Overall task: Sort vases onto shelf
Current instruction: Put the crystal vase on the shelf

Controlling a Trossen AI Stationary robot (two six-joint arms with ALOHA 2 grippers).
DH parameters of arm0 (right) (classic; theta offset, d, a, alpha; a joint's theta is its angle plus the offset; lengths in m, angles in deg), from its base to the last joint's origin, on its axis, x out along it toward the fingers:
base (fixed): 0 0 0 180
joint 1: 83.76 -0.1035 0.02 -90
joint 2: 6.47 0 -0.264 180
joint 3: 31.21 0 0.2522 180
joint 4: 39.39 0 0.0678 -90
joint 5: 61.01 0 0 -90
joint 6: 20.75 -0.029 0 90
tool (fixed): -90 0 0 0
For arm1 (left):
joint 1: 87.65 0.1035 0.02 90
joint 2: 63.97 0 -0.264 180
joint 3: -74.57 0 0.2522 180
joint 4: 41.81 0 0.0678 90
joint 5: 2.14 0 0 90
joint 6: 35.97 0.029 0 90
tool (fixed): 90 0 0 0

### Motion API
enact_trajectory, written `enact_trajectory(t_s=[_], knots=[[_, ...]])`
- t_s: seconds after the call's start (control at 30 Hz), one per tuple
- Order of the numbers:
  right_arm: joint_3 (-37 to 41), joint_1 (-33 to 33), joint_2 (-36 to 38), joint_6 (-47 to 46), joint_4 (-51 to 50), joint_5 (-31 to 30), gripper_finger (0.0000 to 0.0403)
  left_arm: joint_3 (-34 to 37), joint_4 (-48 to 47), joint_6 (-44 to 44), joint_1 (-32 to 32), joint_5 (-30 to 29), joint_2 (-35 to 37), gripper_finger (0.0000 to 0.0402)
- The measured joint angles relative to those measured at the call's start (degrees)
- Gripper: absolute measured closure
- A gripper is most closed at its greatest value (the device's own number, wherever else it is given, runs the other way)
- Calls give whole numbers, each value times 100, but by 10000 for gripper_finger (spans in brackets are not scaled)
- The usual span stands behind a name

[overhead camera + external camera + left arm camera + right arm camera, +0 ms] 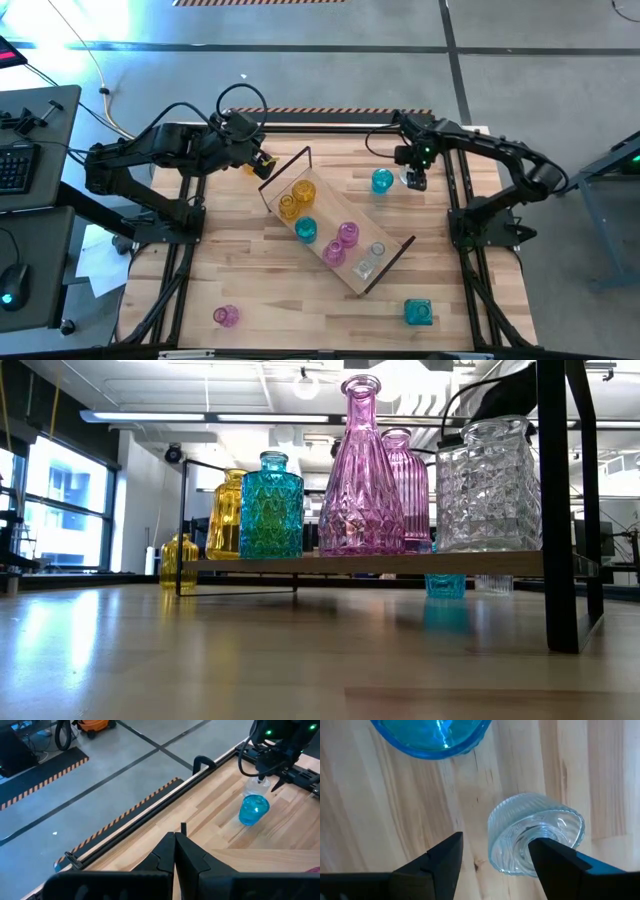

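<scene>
The shelf [322, 205] lies slantwise mid-table. On its board [400, 564] stand amber [228, 512], teal [271, 506], pink [361, 470] and clear [489, 484] vases. A clear ribbed vase [535, 840] stands upright on the table beside a blue vase [382, 181]. My right gripper [495, 845] is open and points down over the clear vase [412, 179], with one finger above its mouth and the other beside it. My left gripper [174, 840] is shut on nothing and raised near the shelf's far end [250, 152]. My right gripper comes at the clear vase from above, pointing down. One fingertip [555, 857] covers part of the vase's mouth [520, 845]; I cannot tell whether it touches the glass. The vase stands upright with its base on the table.
A pink vase [226, 316] and a teal vase [418, 312] stand near the table's near edge. A small amber vase [178, 563] stands on the table by the shelf's far end. Bare wood lies at the table's left. Black frame rails edge the table.
</scene>
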Motion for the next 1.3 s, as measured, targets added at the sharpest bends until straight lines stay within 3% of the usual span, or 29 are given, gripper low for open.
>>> enact_trajectory(t_s=[0.13,0.23,0.53,0.8,1.03,1.3], knots=[[57,0,-2,-190,10,-16,185,0,0,-2,0,0,0,402],[67,0,16,-300,-6,-42,212,0,3,-2,1,-2,0,401],[65,0,20,-460,-391,96,387,-2,58,-3,0,38,0,402],[-103,-205,111,-871,-1621,341,393,-2,55,-2,0,50,0,402],[-370,-975,835,-1561,-2326,628,395,-2,50,54,0,53,0,402],[-398,-2197,1609,-2786,-2428,1117,397,-4,49,157,0,22,0,402]])
